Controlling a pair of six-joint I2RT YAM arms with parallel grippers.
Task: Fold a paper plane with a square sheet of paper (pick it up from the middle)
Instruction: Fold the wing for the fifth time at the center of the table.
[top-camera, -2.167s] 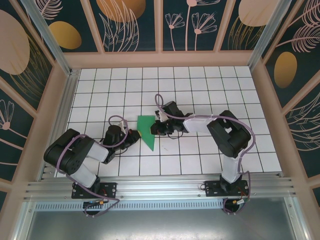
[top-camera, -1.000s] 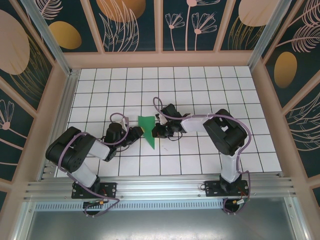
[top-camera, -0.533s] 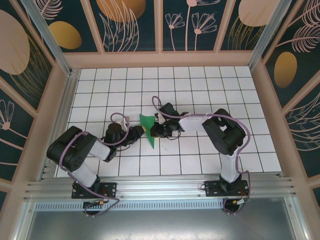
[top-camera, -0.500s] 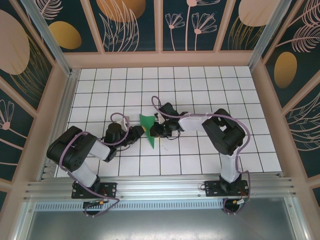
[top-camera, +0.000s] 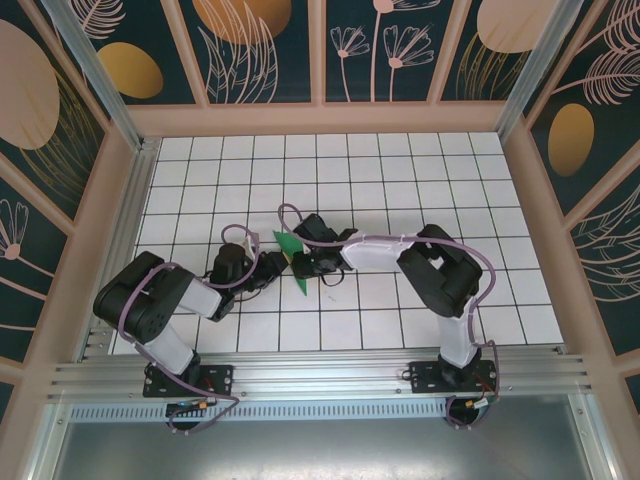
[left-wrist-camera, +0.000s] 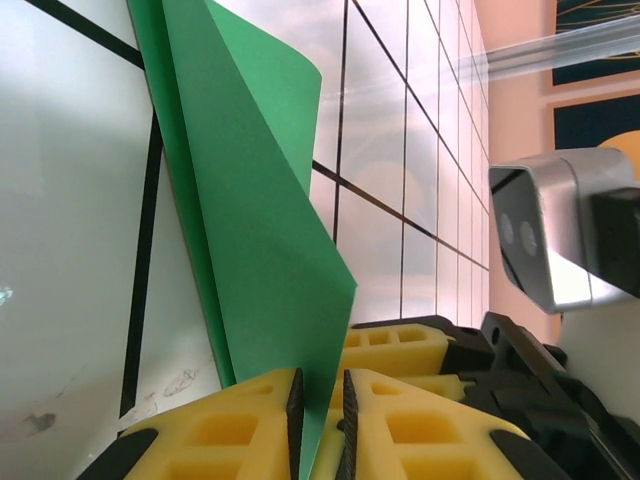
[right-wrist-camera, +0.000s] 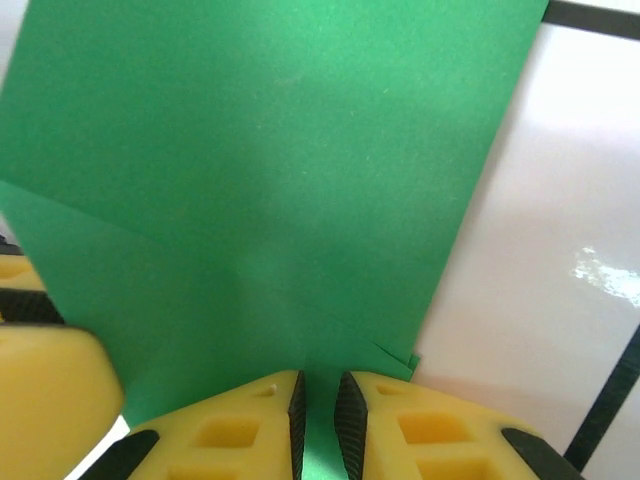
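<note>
1. Paper plane (top-camera: 287, 242), green and half-folded, lies mid-surface (top-camera: 400, 180) between both hands, one flap raised off the white tiles.
2. Left hand (left-wrist-camera: 318, 400): slightly open, at the paper's near edge.
3. Right hand (right-wrist-camera: 318, 400): slightly open, at the opposite edge, just beside the left's yellow fingers (right-wrist-camera: 45, 385).
4. Right wrist (top-camera: 320, 245) covers the paper's middle from above.
5. Patterned walls (top-camera: 260, 50) stand well apart.

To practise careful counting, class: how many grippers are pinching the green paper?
0. The left gripper is part open at the green paper on its left side, and the right gripper is part open on its right. They meet near the middle of the table. None seem hidden.
</note>
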